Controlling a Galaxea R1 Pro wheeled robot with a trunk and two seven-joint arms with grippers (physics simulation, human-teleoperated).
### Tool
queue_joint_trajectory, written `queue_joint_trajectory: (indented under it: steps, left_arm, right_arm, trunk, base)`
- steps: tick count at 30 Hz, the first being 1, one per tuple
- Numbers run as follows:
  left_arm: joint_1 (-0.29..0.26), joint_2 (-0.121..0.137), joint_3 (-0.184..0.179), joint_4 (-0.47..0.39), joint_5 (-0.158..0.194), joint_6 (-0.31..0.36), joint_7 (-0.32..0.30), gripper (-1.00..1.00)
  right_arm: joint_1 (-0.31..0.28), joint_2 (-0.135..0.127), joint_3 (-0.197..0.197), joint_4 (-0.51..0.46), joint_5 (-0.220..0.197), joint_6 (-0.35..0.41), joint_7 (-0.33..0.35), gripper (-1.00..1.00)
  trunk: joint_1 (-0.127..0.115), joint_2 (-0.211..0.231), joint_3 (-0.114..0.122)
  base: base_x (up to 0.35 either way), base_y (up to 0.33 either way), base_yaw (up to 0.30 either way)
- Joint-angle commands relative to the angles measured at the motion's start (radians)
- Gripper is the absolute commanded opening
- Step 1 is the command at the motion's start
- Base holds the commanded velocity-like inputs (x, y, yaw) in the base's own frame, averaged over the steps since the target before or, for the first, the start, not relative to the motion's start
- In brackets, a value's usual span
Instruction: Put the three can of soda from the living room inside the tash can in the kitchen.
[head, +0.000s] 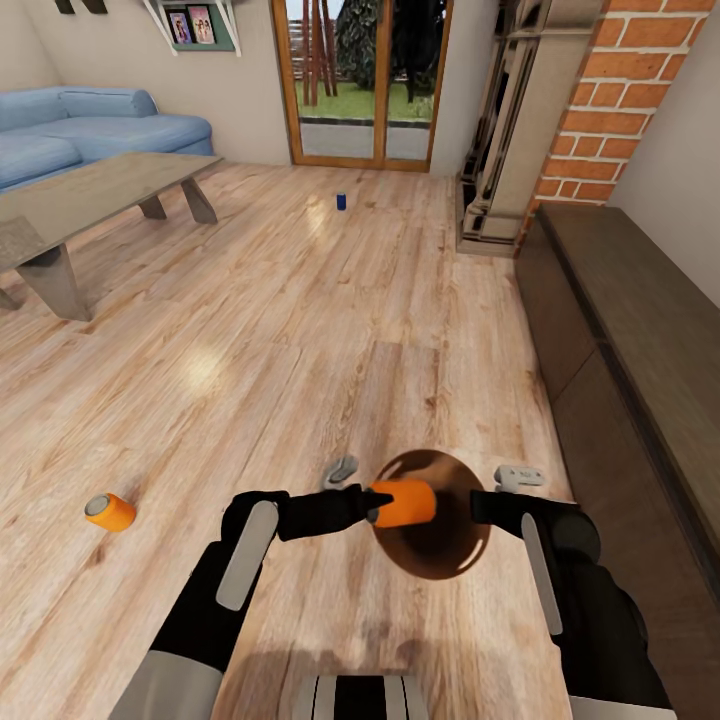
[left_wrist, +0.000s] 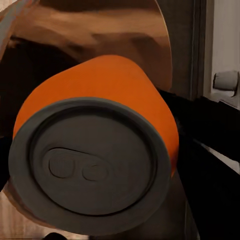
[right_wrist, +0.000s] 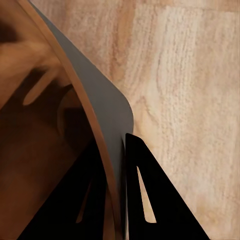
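Note:
My left gripper (head: 378, 503) is shut on an orange soda can (head: 406, 503), held sideways over the mouth of the brown trash can (head: 440, 555). The can's grey end (left_wrist: 90, 165) faces the left wrist camera, with the copper inside of the bin (left_wrist: 95, 35) behind it. My right gripper (head: 478, 505) is shut on the trash can's rim (right_wrist: 102, 135), one finger inside and one outside the wall. A second orange can (head: 111, 511) stands upright on the wood floor at the left. A dark blue can (head: 341, 201) stands far off near the glass doors.
A grey-topped coffee table (head: 90, 200) and a light-blue sofa (head: 90, 125) are at the far left. A dark low cabinet (head: 640, 330) runs along the right, with a red brick column (head: 610, 100) behind it. Wood-framed glass doors (head: 365, 80) are straight ahead.

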Motion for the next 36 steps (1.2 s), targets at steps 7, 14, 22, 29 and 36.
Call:
queue_joint_trajectory:
  steps: [7, 14, 22, 29, 36]
  left_arm:
    - [0.000, 0.000, -0.024, -0.041, 0.044, 0.001, 0.005, -1.00]
    - [0.000, 0.000, -0.026, -0.047, 0.048, 0.002, 0.042, -1.00]
    - [0.000, 0.000, -0.080, -0.048, 0.048, -0.001, 0.118, -1.00]
    - [0.000, 0.000, -0.094, -0.048, 0.101, -0.002, 0.214, -1.00]
    - [0.000, 0.000, -0.095, -0.047, 0.139, -0.003, 0.225, -1.00]
  right_arm:
    - [0.000, 0.000, 0.000, 0.000, -0.012, 0.000, 0.004, -1.00]
    - [0.000, 0.000, -0.001, 0.000, -0.012, 0.000, 0.004, -1.00]
    - [0.000, 0.000, -0.001, 0.001, -0.012, 0.000, 0.004, -1.00]
    - [0.000, 0.001, -0.001, 0.000, -0.012, 0.000, 0.004, -1.00]
    - [0.000, 0.001, 0.000, 0.000, -0.012, 0.000, 0.004, -1.00]
  trunk:
    - [0.000, 0.000, 0.000]
    - [0.000, 0.000, 0.000]
    - [0.000, 0.000, 0.000]
    - [0.000, 0.000, 0.000]
    - [0.000, 0.000, 0.000]
  base:
    - [0.000, 0.000, 0.000]
    - [0.000, 0.000, 0.000]
    - [0.000, 0.000, 0.000]
    - [0.000, 0.000, 0.000]
    - [0.000, 0.000, 0.000]
